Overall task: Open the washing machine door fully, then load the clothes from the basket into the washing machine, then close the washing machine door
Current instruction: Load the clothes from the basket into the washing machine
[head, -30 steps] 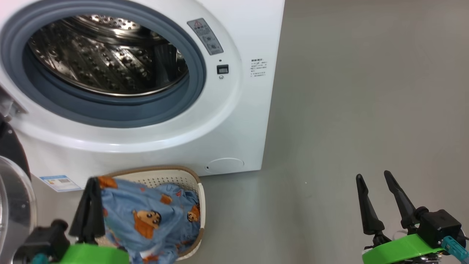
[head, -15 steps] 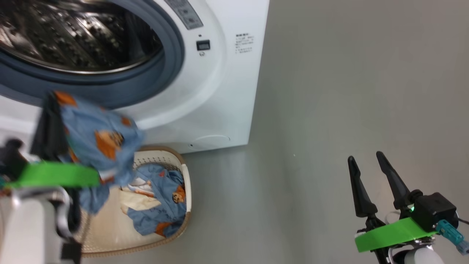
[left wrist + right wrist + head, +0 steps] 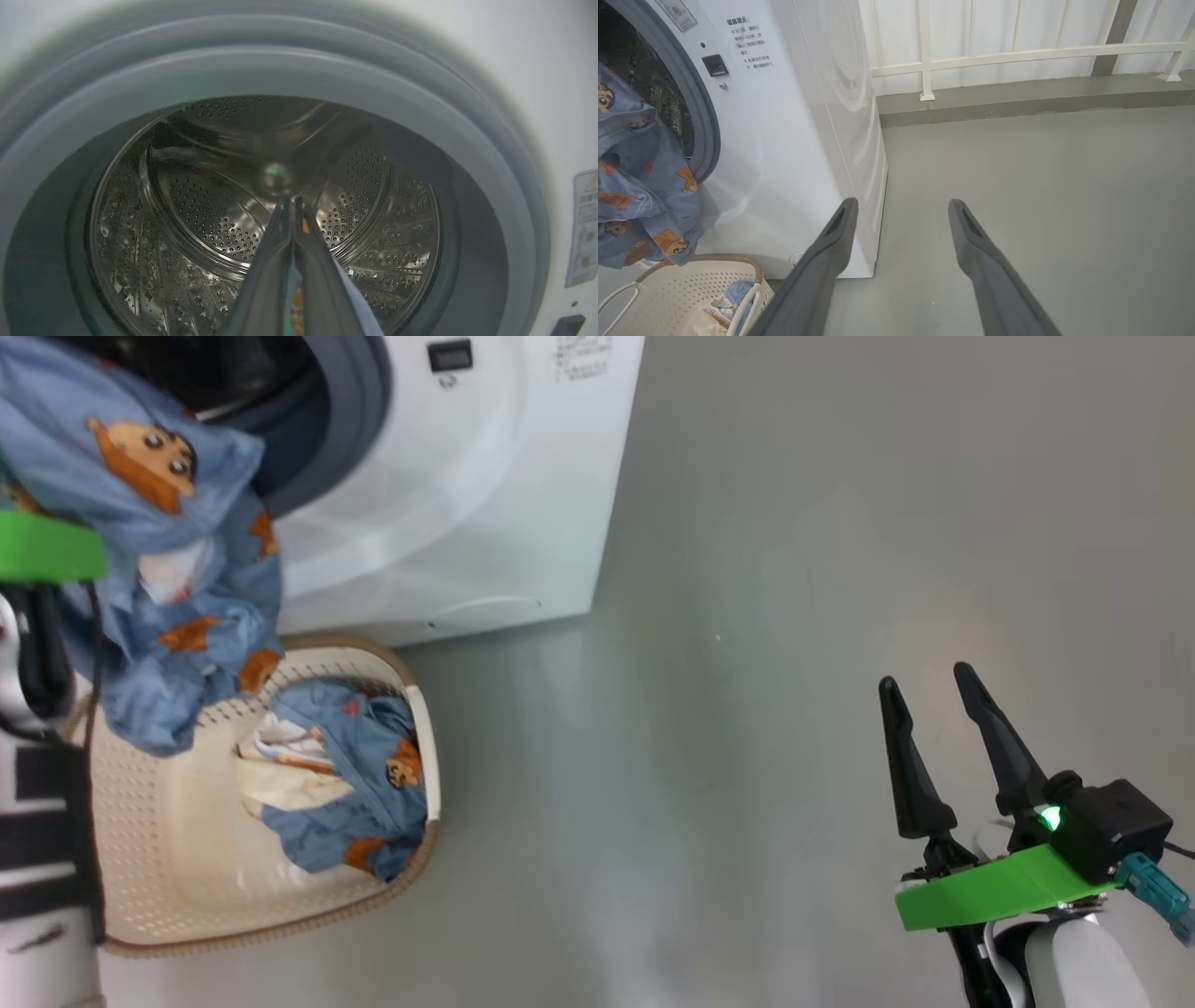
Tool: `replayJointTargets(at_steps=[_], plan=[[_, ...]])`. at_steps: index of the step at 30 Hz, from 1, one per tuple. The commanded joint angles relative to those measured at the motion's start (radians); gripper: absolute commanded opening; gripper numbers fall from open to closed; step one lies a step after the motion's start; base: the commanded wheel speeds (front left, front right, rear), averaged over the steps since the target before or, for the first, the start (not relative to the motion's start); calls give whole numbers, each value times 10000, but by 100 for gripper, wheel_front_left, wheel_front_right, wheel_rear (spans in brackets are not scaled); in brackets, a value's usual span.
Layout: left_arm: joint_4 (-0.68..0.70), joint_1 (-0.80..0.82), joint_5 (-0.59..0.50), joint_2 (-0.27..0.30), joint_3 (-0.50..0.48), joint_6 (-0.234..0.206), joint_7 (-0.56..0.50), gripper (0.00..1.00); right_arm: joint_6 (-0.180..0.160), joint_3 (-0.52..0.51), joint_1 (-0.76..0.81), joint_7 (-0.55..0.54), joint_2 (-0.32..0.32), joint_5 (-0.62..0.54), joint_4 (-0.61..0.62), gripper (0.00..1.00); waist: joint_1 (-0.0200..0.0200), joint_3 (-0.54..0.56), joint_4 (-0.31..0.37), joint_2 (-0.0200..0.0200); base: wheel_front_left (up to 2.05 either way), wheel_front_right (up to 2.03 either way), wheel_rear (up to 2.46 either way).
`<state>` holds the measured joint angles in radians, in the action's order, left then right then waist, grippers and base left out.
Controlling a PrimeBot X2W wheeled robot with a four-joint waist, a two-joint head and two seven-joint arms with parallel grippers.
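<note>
Seen from the head, the washing machine [image 3: 485, 476] stands with its mouth uncovered, so the door-opening step looks done. A lifted garment [image 3: 177, 551] hangs in front of that mouth, its lower end over the basket [image 3: 140, 877]. A second garment [image 3: 345, 784] lies bunched in the basket's right half, so loading looks no more than half through. The right gripper [image 3: 923, 675] hovers over bare floor [image 3: 747, 616], well apart from everything, fingers spread and empty. From the left wrist, the left gripper [image 3: 292, 205] has its fingers pressed together with blue printed cloth pinched between them. It is aimed straight into the steel drum [image 3: 201, 210] inside the grey gasket [image 3: 280, 70], where I see no laundry. From the right wrist, the lifted garment hangs at the rim of the opening, not yet inside. Left to do, by my reading — drop this piece in, fetch the other, shut the door.
</note>
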<state>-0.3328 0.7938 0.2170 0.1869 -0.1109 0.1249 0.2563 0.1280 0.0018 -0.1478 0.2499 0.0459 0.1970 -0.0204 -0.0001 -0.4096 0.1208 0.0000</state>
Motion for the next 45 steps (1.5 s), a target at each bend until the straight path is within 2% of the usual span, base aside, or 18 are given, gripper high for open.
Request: replayJointTargets(at_steps=[1,13,20,32,37,45], plan=[[76,394,-48,492,-279,48,55,0,27,310,-164,118,43,137,294,100,1,-739,315,0,0,0,0],[-1485,2153,-290,1088,-605,50,55,0,27,468,-640,118,43,493,428,100,1,-2405,618,0,0,0,0],[-2760,3050,-290,1412,-40,55,-19,0,27,636,-857,118,43,665,395,100,1,-2948,710,0,0,0,0],[-4541,5310,37,2121,1122,56,-1185,0,27,918,-939,118,43,989,333,100,1,-3661,928,0,0,0,0],[-4811,5900,-69,2228,1374,57,-1006,0,27,1012,-889,118,43,1082,332,100,1,-3836,1018,0,0,0,0],[-4715,6646,-547,2293,1834,-17,-66,0,27,1238,-824,118,43,1237,351,100,1,-4101,1253,0,0,0,0]])
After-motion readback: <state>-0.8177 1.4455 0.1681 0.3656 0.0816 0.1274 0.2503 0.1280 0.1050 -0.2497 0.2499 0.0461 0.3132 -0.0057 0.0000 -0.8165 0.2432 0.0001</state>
